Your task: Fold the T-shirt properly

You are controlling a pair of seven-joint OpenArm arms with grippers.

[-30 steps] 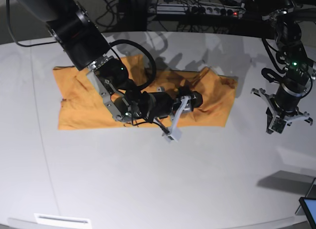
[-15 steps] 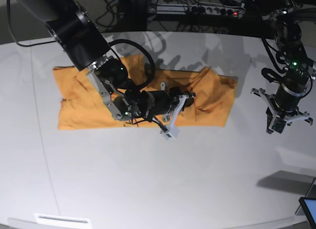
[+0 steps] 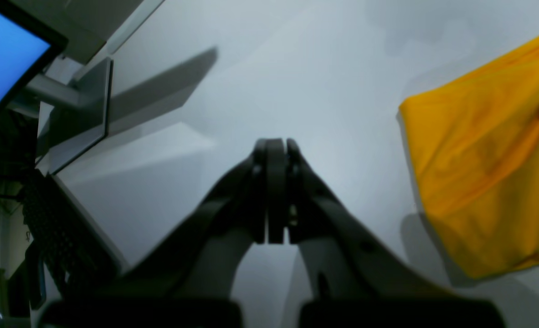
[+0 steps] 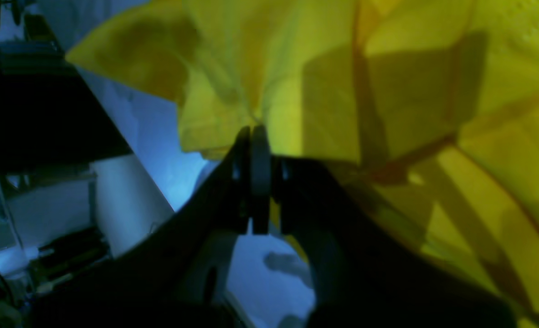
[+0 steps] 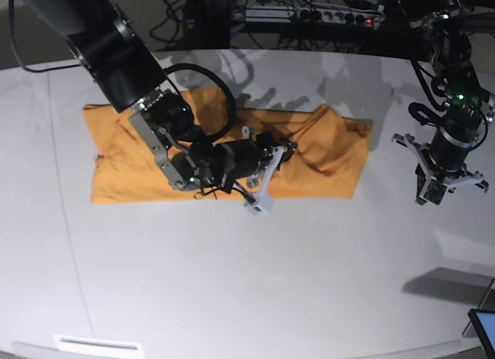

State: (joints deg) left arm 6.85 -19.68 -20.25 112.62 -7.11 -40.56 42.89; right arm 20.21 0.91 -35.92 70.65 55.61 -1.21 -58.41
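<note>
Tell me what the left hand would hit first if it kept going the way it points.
Most likely the bare table. The left hand is shut, holds nothing, and points at open tabletop. The shirt lies off to one side, out of that line. Depth is unclear.

- Right arm (image 5: 116, 46): bulky black casing, silver brackets, looping black cable, small green lights.
- Right gripper (image 5: 271, 169): pale grey fingers.
- Left arm (image 5: 456, 80): slimmer, black, cabled, green light.
- Left gripper (image 5: 437, 181): grey prongs.
</note>
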